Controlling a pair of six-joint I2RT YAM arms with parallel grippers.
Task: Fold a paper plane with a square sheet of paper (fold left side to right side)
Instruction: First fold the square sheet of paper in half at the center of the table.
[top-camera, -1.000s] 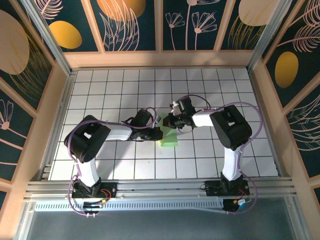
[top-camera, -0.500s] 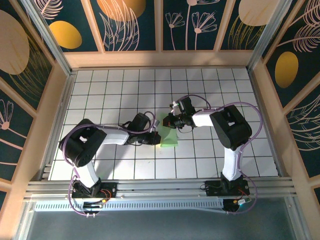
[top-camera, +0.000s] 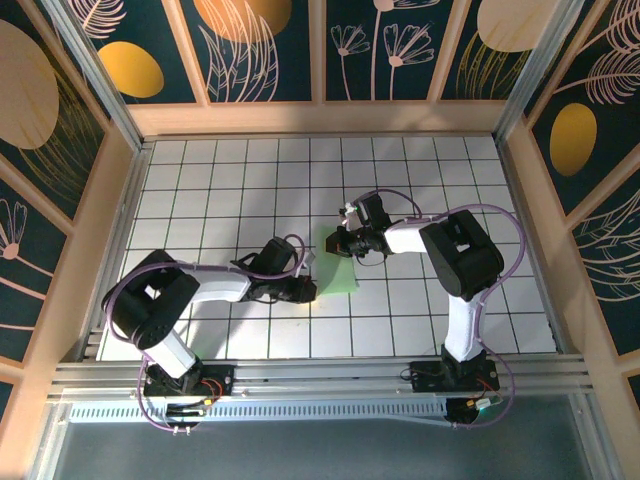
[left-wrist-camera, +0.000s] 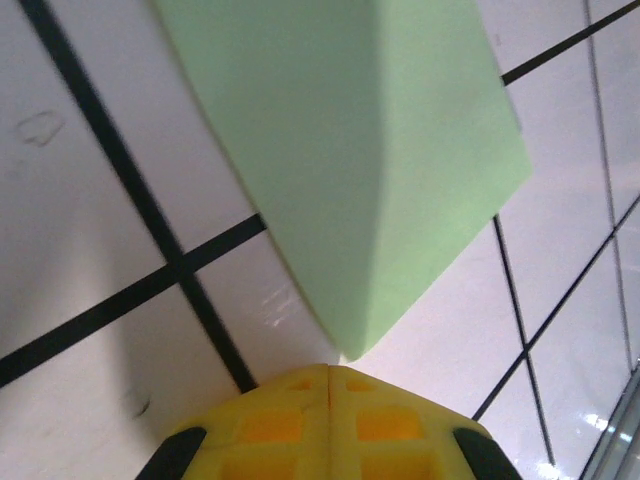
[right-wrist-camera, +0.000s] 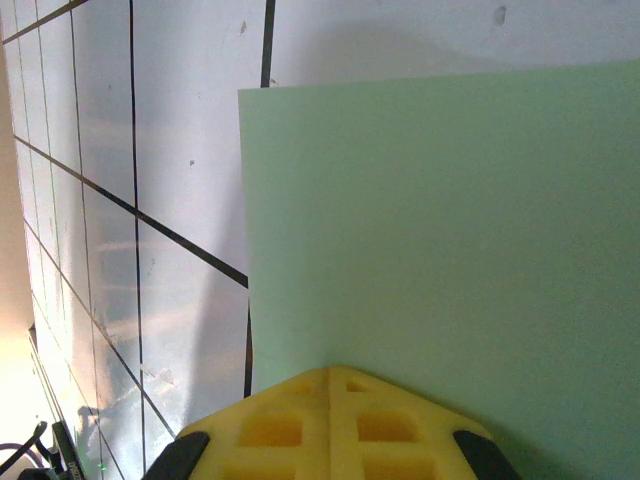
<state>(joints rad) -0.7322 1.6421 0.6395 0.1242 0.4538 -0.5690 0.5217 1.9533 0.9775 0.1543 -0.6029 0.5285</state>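
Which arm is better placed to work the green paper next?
Probably right: the right gripper, shut, sits over the far edge of the paper; the left gripper, also shut, lies just off its near corner.

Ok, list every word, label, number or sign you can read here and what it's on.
No readable text anywhere. The green paper is plain, the white table has black grid lines, the wall panels show painted flowers and discs, and the left arm's yellow fingers bear no lettering.
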